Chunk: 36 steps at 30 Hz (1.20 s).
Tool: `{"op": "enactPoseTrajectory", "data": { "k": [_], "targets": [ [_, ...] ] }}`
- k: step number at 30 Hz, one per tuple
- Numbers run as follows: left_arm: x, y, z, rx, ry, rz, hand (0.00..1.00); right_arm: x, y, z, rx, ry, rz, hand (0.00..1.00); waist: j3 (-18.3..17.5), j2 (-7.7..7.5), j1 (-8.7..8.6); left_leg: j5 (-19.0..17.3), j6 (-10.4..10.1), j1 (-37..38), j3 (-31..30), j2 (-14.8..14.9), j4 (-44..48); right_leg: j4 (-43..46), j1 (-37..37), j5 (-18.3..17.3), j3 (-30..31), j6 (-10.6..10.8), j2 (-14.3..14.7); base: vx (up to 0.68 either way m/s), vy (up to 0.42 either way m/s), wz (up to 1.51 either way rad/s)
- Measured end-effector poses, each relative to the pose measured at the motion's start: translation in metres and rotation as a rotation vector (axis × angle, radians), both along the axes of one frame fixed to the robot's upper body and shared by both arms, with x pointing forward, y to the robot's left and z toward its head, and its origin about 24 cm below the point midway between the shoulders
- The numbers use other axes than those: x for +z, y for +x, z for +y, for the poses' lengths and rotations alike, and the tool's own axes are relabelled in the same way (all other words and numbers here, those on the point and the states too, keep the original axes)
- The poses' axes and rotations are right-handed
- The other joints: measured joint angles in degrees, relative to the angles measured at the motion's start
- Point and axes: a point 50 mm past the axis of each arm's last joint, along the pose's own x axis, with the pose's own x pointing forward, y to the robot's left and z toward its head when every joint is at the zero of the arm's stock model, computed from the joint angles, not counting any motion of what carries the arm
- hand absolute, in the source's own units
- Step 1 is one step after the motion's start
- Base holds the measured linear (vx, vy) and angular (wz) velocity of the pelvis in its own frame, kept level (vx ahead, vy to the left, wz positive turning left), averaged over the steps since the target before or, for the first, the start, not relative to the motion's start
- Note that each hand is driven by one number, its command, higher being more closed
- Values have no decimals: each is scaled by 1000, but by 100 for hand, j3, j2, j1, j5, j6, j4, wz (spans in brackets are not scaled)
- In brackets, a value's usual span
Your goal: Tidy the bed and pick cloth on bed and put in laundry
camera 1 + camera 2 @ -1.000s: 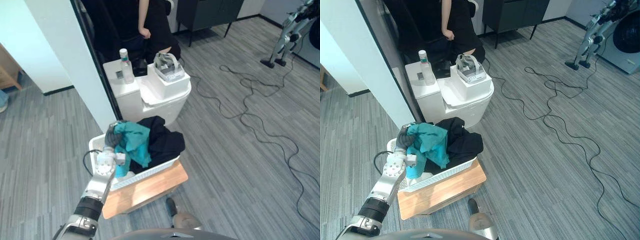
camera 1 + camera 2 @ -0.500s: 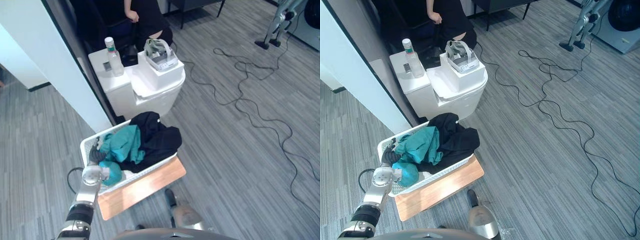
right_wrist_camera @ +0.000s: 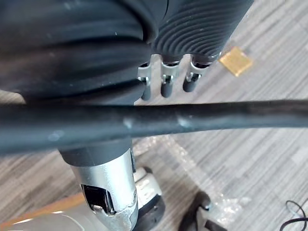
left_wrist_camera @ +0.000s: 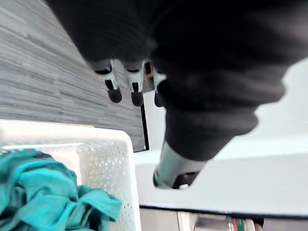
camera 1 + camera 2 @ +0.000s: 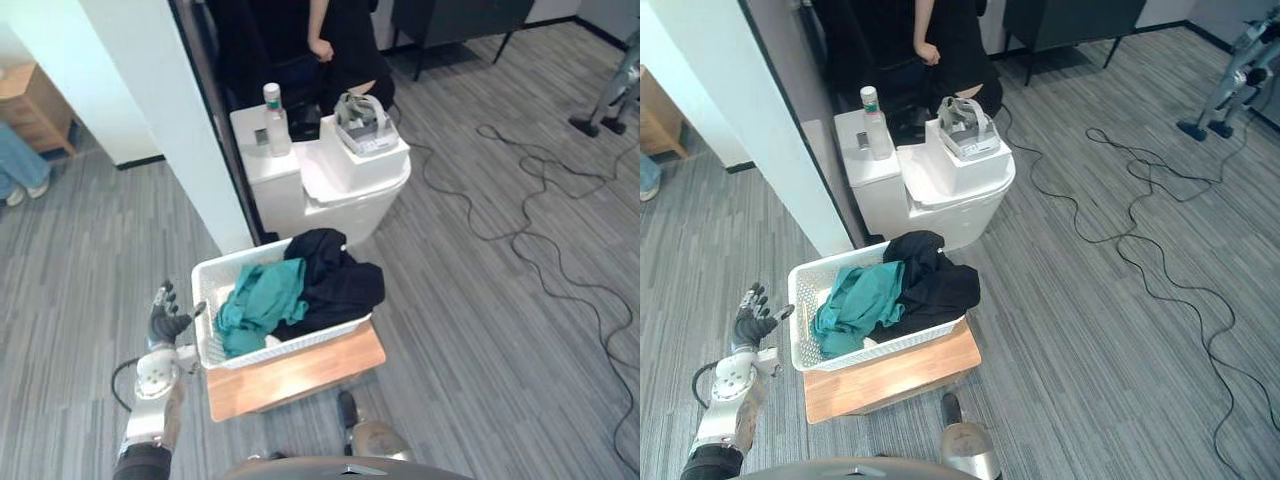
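Teal cloth [image 5: 256,300] lies in the white basket [image 5: 228,263], long axis near-left to far-right; left hand [image 5: 163,322] beside it, fingers spread

Left hand [image 5: 163,319] points upward, fingers and thumb splayed wide and loose — right hand [image 3: 166,85] hangs downward, fingers straight, thumb set apart.

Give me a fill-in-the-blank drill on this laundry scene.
The basket holds a black cloth and a ___ one.
The left robot hand is ___, outside the basket.
The basket stands on a ___ board.
Missing words: teal; open; wooden.
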Motion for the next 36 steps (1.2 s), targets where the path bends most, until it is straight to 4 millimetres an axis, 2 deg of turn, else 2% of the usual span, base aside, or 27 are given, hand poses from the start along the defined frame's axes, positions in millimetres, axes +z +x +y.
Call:
{"op": "enactPoseTrajectory", "data": {
  "k": [3,6,8,10,13,15,19,25,26,27,28,29,31,32,34,36],
  "targets": [
    [-17,-27,8,105,-90,46,0,0,-6,4,10,6,23,0,-130,-109,106,0,0,18,-83,10,11,0,73,0,-144,1,-18,-16,-3,16],
    [-50,-65,11,252,-210,171,0,-1,-14,8,23,18,54,0,-291,-205,231,-11,4,44,-100,13,18,-1,117,0,-217,1,-31,-18,6,9],
    [-79,-101,11,374,-283,317,0,-1,-18,10,22,17,70,0,-373,-265,311,-15,2,45,-89,17,26,-1,123,-1,-256,2,-35,-21,-1,0],
    [-105,-143,2,480,-364,486,0,-1,-21,12,19,16,80,0,-414,-288,403,-18,-4,45,-68,19,34,0,123,-28,-269,-8,-36,-42,-8,-4],
    [-126,-191,-17,542,-437,689,0,-1,-22,11,35,14,83,0,-432,-288,442,-41,-39,42,0,64,86,0,138,-66,-277,-15,-30,-52,-24,0],
    [-131,-206,-28,545,-483,757,0,-1,-21,11,72,12,87,0,-437,-282,502,-67,-80,49,89,115,121,-1,161,-84,-288,-31,-20,-47,-28,6],
    [-134,-216,-36,528,-492,822,0,0,-21,5,156,-4,99,0,-451,-258,631,-45,-110,87,263,166,118,-9,182,-121,-283,-40,-6,-46,-24,2],
    [-135,-209,-37,432,-424,865,0,7,0,-14,525,-142,101,0,-485,-207,665,-14,-70,83,276,168,100,-37,159,-137,-261,-59,15,-14,-8,-2],
    [-135,-207,-37,398,-404,878,0,10,11,-22,565,-183,75,0,-503,-179,680,-11,-72,79,270,164,90,-38,136,-131,-246,-58,20,-3,-13,-12],
    [-136,-206,-36,373,-390,892,0,13,31,-23,573,-213,11,0,-514,-171,676,-3,-81,69,280,156,81,-38,101,-105,-225,-51,28,-20,-14,-19],
    [-136,-201,-35,334,-371,900,0,19,67,-24,595,-254,-98,0,-514,-173,664,3,-84,51,305,153,77,-39,60,-66,-175,-60,37,-28,-6,-17],
    [-136,-196,-35,314,-362,899,0,22,81,-23,611,-272,-143,0,-514,-173,670,5,-85,48,306,151,77,-39,54,-55,-150,-62,40,-35,-4,-10],
    [-136,-178,-34,233,-326,884,0,41,141,-11,705,-336,-338,0,-524,-172,713,8,-82,52,262,141,76,-41,62,-47,-150,-66,41,-39,-5,2],
    [-136,-176,-34,226,-323,881,0,42,146,-8,714,-336,-358,0,-522,-176,715,9,-80,51,245,139,76,-41,66,-47,-152,-67,40,-36,-6,14],
    [-135,-164,-35,172,-298,864,0,52,175,11,771,-335,-457,0,-504,-203,716,38,-54,30,135,107,42,-43,71,-47,-226,-67,9,-28,-2,19],
    [-134,-160,-34,147,-280,864,0,52,178,16,789,-328,-464,0,-497,-213,699,57,-35,3,88,71,14,-43,54,-47,-254,-67,-18,-24,12,13]
  ]
}}
